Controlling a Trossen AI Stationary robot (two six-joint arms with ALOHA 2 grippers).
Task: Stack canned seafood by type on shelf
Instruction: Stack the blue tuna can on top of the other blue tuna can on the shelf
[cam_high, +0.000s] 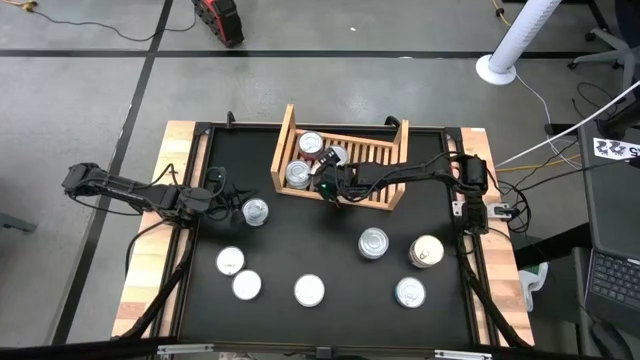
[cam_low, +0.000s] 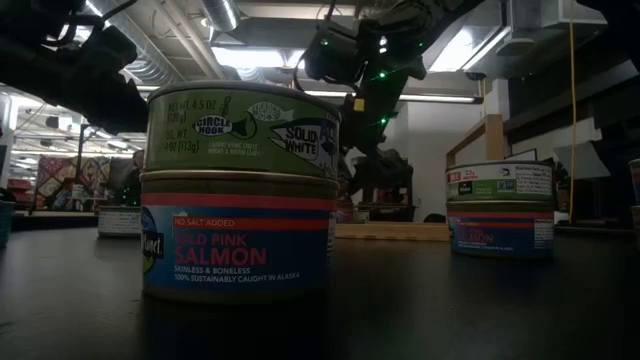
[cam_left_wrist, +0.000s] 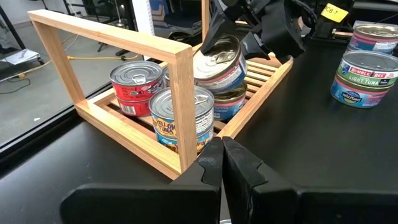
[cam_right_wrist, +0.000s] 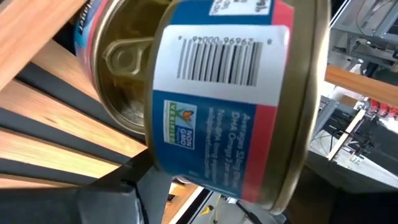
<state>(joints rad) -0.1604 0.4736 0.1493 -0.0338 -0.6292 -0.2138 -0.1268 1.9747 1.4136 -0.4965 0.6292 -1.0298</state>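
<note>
Right gripper (cam_high: 327, 187) clamps tilted salmon tin (cam_left_wrist: 219, 62) over shelf (cam_high: 288, 135), 12 o'clock on table; level it onto matching tin before release; left gripper (cam_left_wrist: 222, 163) closed, empty, 9 o'clock.

The light, bare-wood slatted shelf (cam_left_wrist: 180, 99) has a smooth, matt finish with visible grain. The round tins inside it have shiny ribbed metal lids (cam_left_wrist: 134, 73) and glossy printed paper labels. The blue-and-red labelled salmon tin (cam_right_wrist: 230, 93) shows a dull golden metal end with a pull tab and a smooth, satin label. The black tabletop (cam_high: 330, 255) looks matt and smooth. The left gripper (cam_left_wrist: 222, 163) is of matt black plastic.
</note>
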